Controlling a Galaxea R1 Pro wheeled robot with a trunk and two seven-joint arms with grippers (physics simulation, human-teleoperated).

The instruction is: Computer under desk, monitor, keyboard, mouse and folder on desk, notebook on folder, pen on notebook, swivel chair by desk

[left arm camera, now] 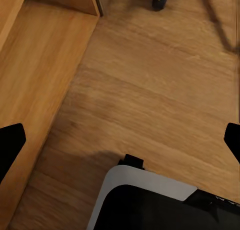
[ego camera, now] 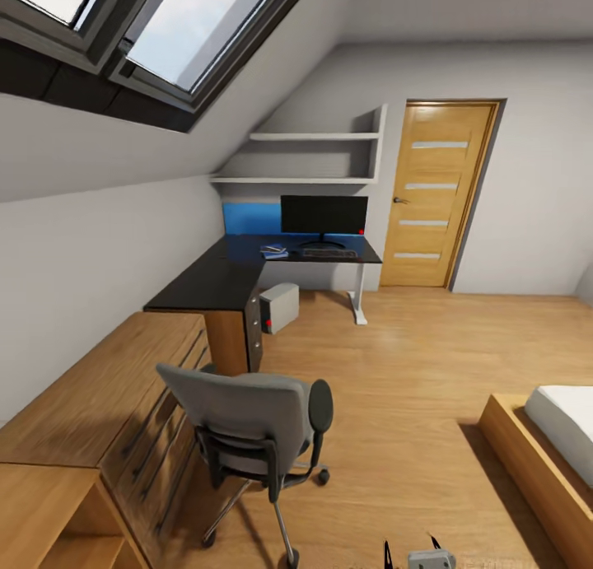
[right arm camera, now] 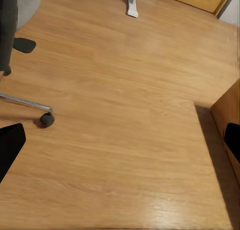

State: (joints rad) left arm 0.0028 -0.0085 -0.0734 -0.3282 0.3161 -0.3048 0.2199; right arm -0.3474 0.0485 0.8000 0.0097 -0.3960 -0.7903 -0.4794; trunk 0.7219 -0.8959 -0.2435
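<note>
The black L-shaped desk stands in the far corner under the sloped wall. On it the monitor stands upright, with the keyboard lying in front of it. Left of the keyboard lies a flat blue thing, seemingly the folder, with something on top. Mouse, notebook and pen are too small to make out. The grey computer sits on the floor under the desk. Nearer to me the swivel chair shows its back, apart from the desk. My left gripper and right gripper both hang open over bare floor.
An oak drawer chest runs along the left wall beside the chair. A bed frame is at the right, an oak door at the back. A chair castor and the white desk leg show over open wooden floor.
</note>
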